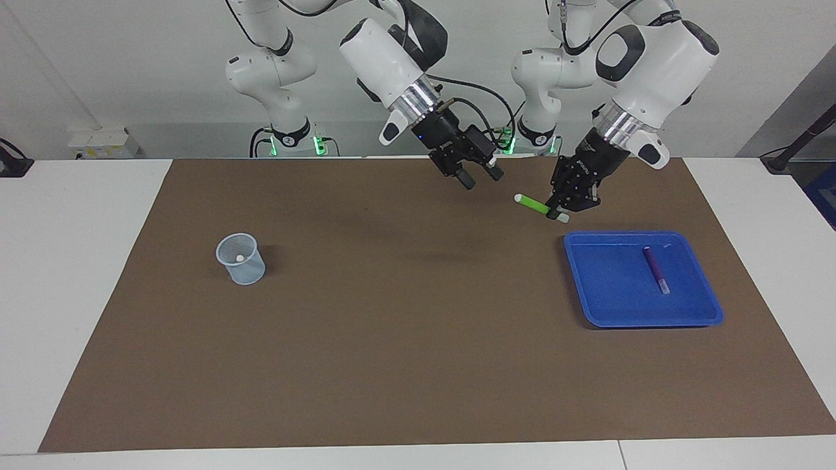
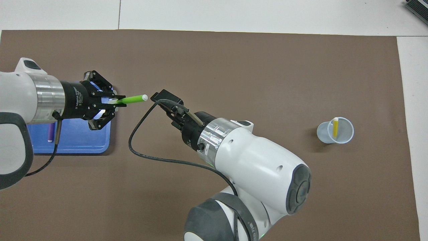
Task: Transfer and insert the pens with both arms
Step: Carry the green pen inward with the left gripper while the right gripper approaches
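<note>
Green pen (image 1: 537,206) is clamped at one end by the left gripper (image 1: 563,210), held over the brown mat (image 1: 392,365) just off the blue tray (image 1: 591,313). Free tip is aimed at the right gripper (image 1: 480,177), jaws spread, nothing held. Purple pen (image 1: 655,269) lies in the tray. Yellow pen (image 2: 335,127) stands in the cup (image 2: 346,135) at the right arm's end.

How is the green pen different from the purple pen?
The green pen is bright green; the purple pen is dark purple. The green pen is up in the air, pinched in the left pincer; the purple pen lies flat in the blue tray. The green pen points toward the right pincer; nothing touches the purple pen. Both are slim with a pale end.
</note>
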`<state>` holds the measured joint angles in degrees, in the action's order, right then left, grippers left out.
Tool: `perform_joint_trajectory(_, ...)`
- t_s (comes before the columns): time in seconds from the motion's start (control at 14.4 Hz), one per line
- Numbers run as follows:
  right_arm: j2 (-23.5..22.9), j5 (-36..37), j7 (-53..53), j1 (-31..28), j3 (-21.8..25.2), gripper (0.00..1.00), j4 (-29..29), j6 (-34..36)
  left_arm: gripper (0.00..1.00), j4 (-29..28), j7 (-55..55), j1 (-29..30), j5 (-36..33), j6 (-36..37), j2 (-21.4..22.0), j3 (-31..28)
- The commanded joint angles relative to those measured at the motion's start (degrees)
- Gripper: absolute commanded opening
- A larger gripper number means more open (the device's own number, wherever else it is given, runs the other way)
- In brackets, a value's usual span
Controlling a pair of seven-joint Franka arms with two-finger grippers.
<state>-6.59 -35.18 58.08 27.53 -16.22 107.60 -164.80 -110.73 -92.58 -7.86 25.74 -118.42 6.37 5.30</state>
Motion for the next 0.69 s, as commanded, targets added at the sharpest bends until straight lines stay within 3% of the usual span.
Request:
perform_joint_trajectory(0.0, -3.16, 0.81, 0.72, 1.12, 0.13, 0.96, -2.4, -1.05, 0.0, -5.45, -1.99, -1.81, 1.06, -1.82, 5.23, -0.73)
perform_joint_trajectory(0.62, -5.19, 1.96, 0.99, 2.79, 0.31, 0.75, -6.88, -0.88, 0.0, -6.43, -3.31, -2.34, 0.98, -1.29, 6.9, -0.73)
